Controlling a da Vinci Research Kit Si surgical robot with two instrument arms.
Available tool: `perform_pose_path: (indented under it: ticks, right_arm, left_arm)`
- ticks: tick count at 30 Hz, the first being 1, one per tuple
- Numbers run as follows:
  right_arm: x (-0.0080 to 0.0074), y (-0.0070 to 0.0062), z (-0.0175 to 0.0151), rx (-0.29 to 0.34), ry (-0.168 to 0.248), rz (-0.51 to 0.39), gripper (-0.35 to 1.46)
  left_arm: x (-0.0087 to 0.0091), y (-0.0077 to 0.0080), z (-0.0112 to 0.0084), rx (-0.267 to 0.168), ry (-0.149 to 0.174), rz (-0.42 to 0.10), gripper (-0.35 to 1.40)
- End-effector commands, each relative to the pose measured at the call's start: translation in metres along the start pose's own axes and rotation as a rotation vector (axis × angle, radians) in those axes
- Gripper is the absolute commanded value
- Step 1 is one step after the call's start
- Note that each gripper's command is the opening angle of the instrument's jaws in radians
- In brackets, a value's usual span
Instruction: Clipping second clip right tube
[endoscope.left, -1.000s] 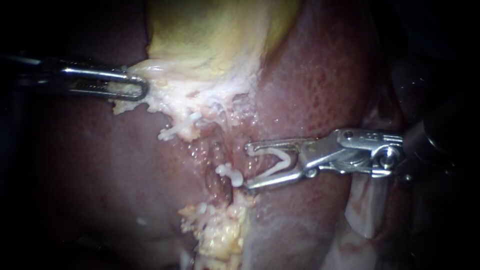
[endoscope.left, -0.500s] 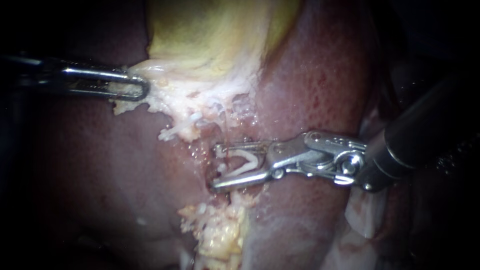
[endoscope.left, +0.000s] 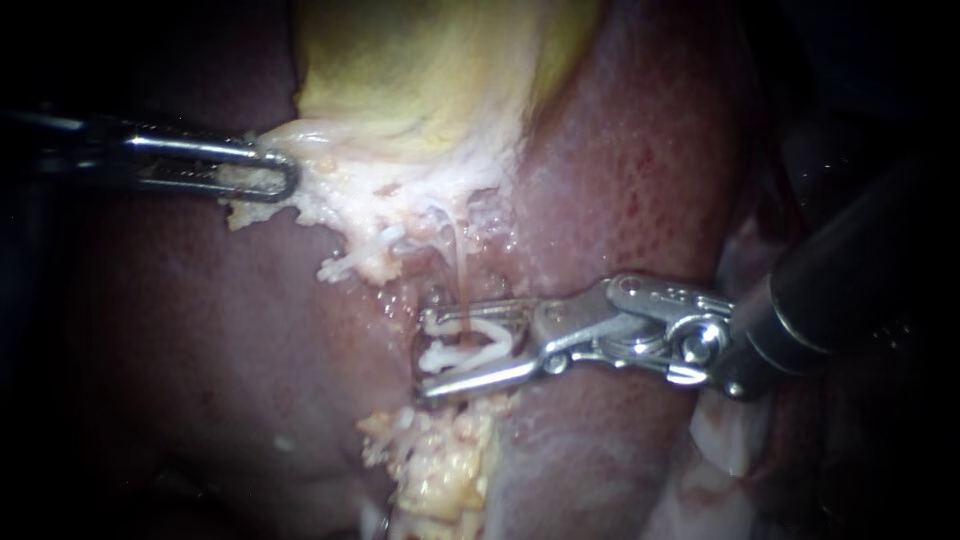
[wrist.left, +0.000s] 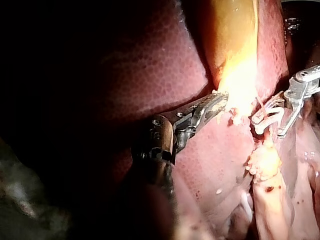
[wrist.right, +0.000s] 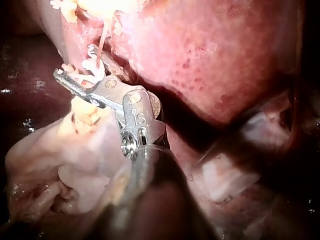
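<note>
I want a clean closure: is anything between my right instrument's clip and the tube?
Nothing visible does: the right instrument, carrying the white clip, straddles the tube. The gap there is too crowded with white to tell more.

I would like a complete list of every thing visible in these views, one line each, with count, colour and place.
liver: one, dark red, around and behind everything else.
gallbladder: one, yellow-green, at the top of the endoscope view.
pale tissue: one patch, whitish, along the gallbladder's lower edge.
clips: three, white, one open in the right instrument's jaws, one at the pale tissue's lower left edge, one low by the jaw tips.
tube: one, thin, pale, running from the pale tissue down to the open clip.
fatty lump: one, yellowish, below the clips.
left instrument: one, metallic, jaws shut on the pale tissue's edge.
right instrument: one, metallic, jaws open, holding the open clip, astride the tube.
</note>
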Motion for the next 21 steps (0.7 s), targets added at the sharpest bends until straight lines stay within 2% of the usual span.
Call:
perform_pose_path:
  ticks: [1,7,14,21]
  right_arm:
    - [0.0001,-0.0002,-0.0001,0.001,0.001,0.0,0.49]
    - [0.0007,-0.0011,-0.0005,0.009,0.006,0.003,0.45]
    - [0.0009,-0.0012,-0.0005,0.011,0.007,0.01,0.34]
    - [0.0009,-0.0012,-0.0005,0.01,0.007,0.052,-0.01]
  left_arm:
    - [0.0,0.0,0.0,0.0,0.0,0.0,-0.35]
    - [0.0,0.0,0.0,0.0,0.0,0.0,-0.35]
    - [0.0,0.0,0.0,0.0,0.0,0.0,-0.35]
    - [0.0,0.0,0.0,0.0,0.0,0.0,-0.35]
